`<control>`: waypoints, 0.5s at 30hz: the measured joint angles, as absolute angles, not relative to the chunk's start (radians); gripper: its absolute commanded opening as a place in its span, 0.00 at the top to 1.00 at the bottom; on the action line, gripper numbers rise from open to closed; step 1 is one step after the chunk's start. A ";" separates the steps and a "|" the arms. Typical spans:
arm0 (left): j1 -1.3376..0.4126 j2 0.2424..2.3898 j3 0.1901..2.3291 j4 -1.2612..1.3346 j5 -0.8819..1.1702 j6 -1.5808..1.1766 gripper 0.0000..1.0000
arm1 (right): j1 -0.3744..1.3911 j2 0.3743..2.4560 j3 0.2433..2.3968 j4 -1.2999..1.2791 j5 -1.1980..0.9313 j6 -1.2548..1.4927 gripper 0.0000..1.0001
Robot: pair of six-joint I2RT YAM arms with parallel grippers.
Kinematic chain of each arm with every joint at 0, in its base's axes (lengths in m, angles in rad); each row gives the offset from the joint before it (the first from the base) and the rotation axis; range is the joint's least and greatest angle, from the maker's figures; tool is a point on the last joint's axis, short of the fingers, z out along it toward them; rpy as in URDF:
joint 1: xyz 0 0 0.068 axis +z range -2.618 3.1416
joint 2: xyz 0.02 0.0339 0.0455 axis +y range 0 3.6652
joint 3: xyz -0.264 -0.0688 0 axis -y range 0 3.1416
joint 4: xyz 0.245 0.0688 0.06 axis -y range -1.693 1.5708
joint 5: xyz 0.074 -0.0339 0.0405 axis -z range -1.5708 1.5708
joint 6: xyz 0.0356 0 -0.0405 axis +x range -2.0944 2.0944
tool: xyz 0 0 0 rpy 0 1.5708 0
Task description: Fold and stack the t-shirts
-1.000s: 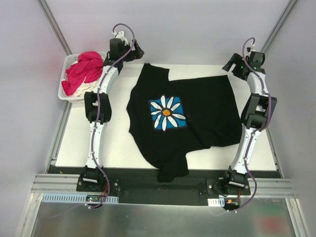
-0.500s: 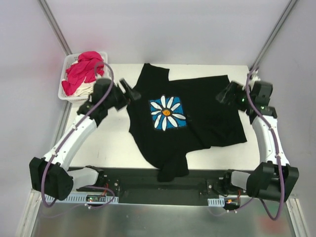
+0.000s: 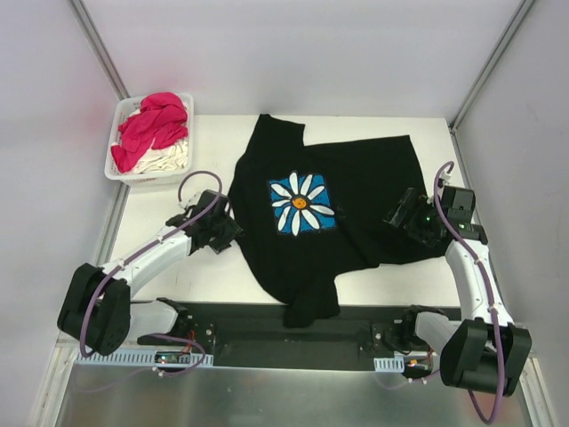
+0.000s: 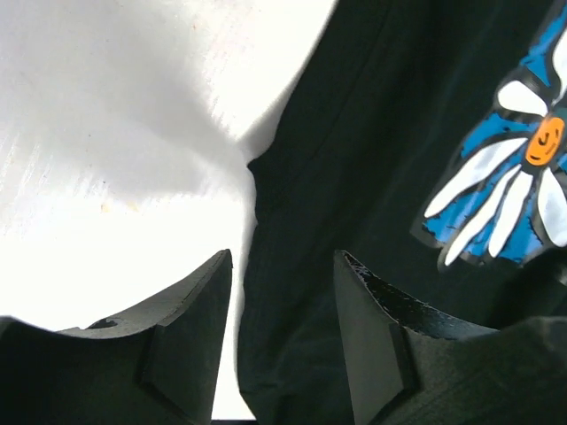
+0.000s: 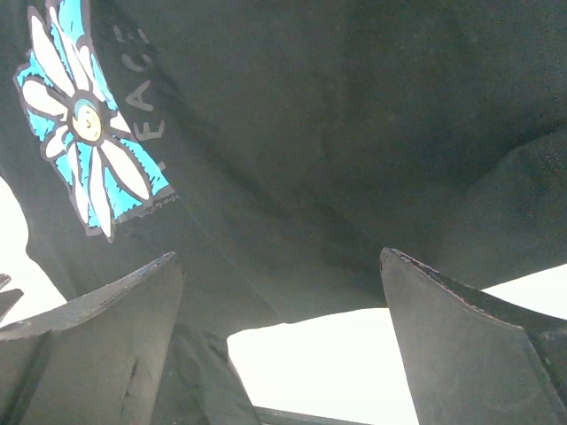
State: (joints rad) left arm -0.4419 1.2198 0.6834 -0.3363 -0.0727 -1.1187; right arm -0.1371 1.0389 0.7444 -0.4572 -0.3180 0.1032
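A black t-shirt (image 3: pixel 364 187) with a white daisy on a blue square (image 3: pixel 302 204) lies spread on the white table. My left gripper (image 3: pixel 228 233) is low at the shirt's left edge. In the left wrist view this gripper (image 4: pixel 283 257) is open, its jaws narrowed but apart, with the black cloth edge (image 4: pixel 292 336) between them and a strip of table showing beside the left finger (image 4: pixel 190 328). My right gripper (image 3: pixel 399 216) hovers over the shirt's right lower part. It (image 5: pixel 279 257) stands wide open above the hem (image 5: pixel 354 266), holding nothing.
A white plastic basket (image 3: pixel 142 179) at the back left holds a magenta-pink tee (image 3: pixel 151 124) and a cream one (image 3: pixel 169 158). One part of the black shirt (image 3: pixel 311 307) hangs over the table's near edge onto the black base rail (image 3: pixel 267 334).
Both arms swung from the back of the table down toward the near side. The left gripper reached the shirt's left edge and its jaws narrowed. The right gripper came over the shirt's right hem.
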 measured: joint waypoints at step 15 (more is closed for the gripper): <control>-0.445 1.422 0.671 -0.182 -0.174 -1.102 0.74 | -0.139 1.010 0.740 -0.476 -0.281 0.110 0.04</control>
